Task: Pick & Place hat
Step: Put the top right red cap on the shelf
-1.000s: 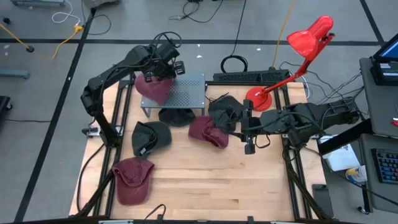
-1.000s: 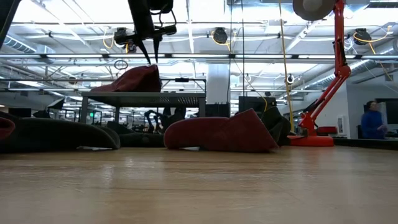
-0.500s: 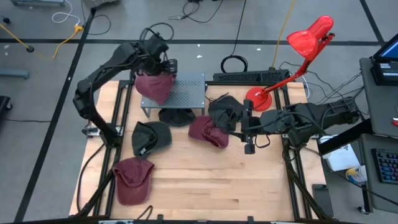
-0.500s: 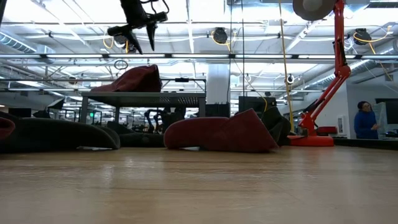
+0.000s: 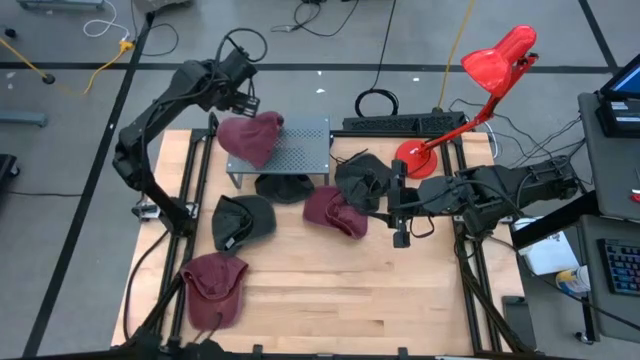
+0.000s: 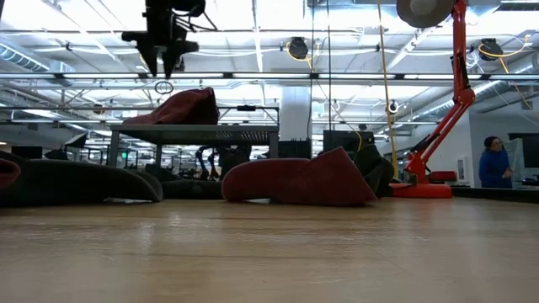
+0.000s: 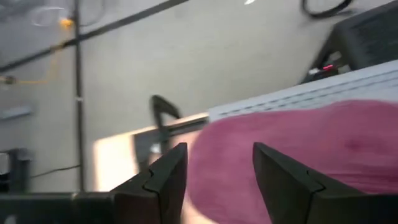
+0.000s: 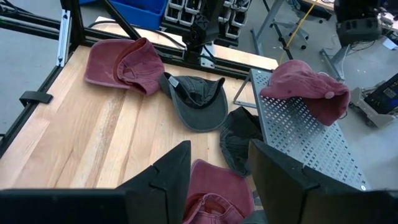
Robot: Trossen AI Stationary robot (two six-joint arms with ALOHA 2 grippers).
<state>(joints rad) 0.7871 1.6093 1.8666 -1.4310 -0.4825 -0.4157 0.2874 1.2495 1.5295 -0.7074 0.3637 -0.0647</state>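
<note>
The maroon hat lies draped over the grey rack's left end, evidently delivered, since the released left hand hovers empty above; the right hand waits, unclenched and empty, near the bench's right edge.

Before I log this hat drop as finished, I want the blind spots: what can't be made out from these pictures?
- Hat under the rack: high view, the perforated rack covers most of it.
- Dark hat by the lamp: high view, the right arm overlaps it.
- Maroon hat: left wrist view, blurred and cut off by the picture edge.
- Person: low view, small and distant.
</note>
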